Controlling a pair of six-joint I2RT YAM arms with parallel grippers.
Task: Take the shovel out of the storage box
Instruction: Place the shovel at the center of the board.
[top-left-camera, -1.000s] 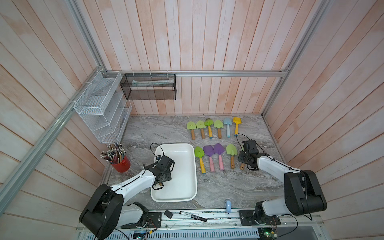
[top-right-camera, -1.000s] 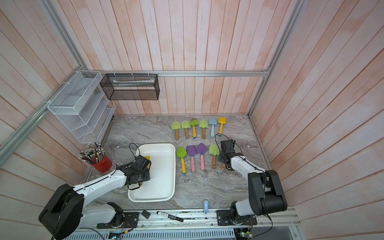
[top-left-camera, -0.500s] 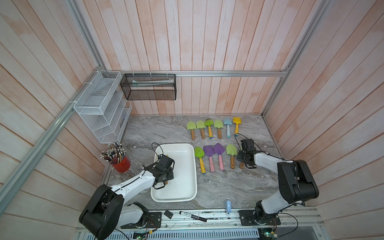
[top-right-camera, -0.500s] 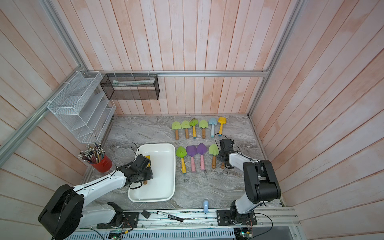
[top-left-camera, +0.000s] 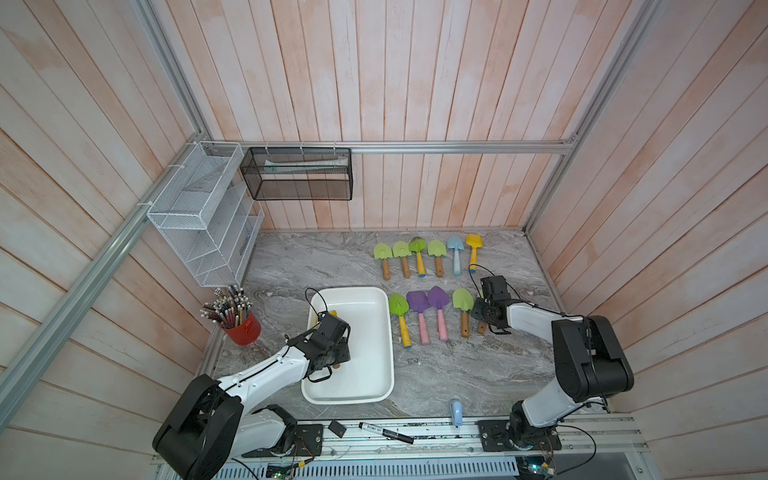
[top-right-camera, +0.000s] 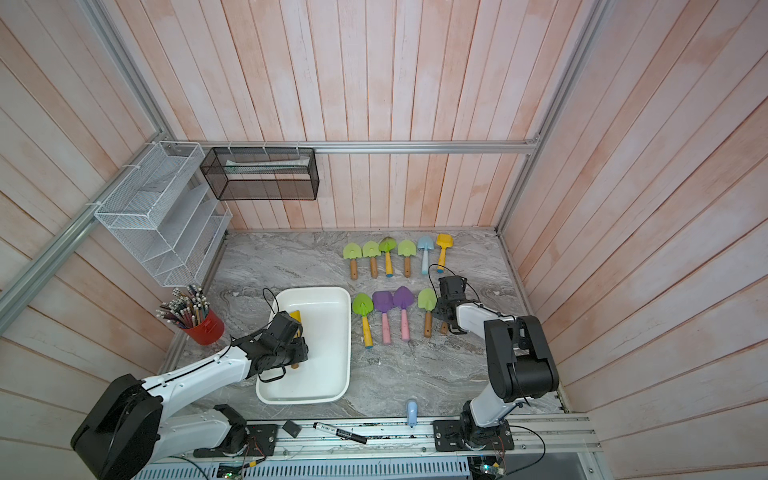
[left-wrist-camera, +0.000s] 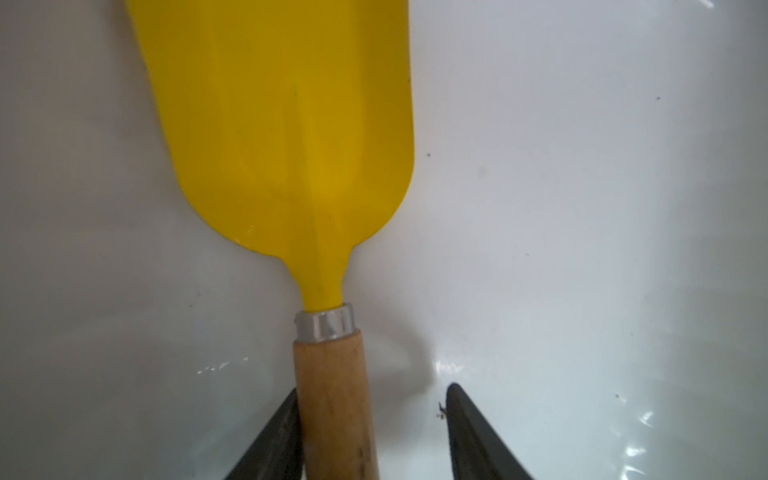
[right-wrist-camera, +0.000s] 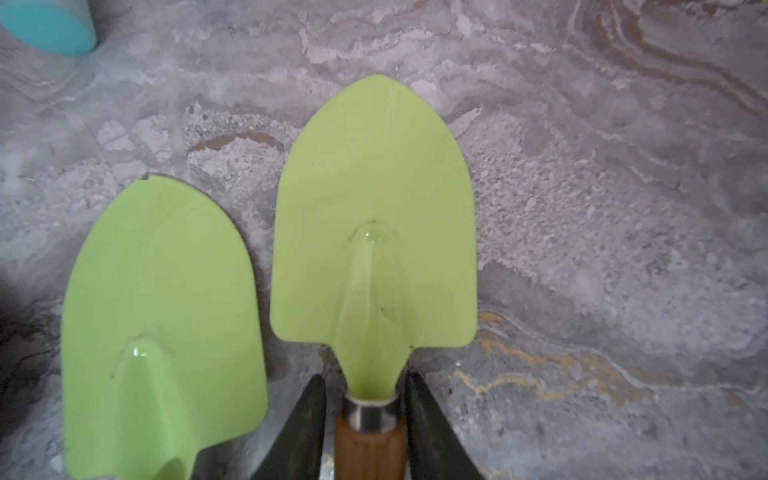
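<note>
Skewed grip is risked on shovel (left-wrist-camera: 286, 137) in box (top-left-camera: 370, 328)
Left claw (left-wrist-camera: 372, 388) parted, only one finger (left-wrist-camera: 278, 440) touching handle (left-wrist-camera: 332, 395); right claw (right-wrist-camera: 365, 376) narrowly parted round green shovel (right-wrist-camera: 374, 199)

Yellow shovel (left-wrist-camera: 291, 145) in storage box (left-wrist-camera: 582, 208); left end effector (left-wrist-camera: 372, 388) astride handle.

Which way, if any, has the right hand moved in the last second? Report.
Yes: the right hand has edged slightly toward the lime shovel beside it.
</note>
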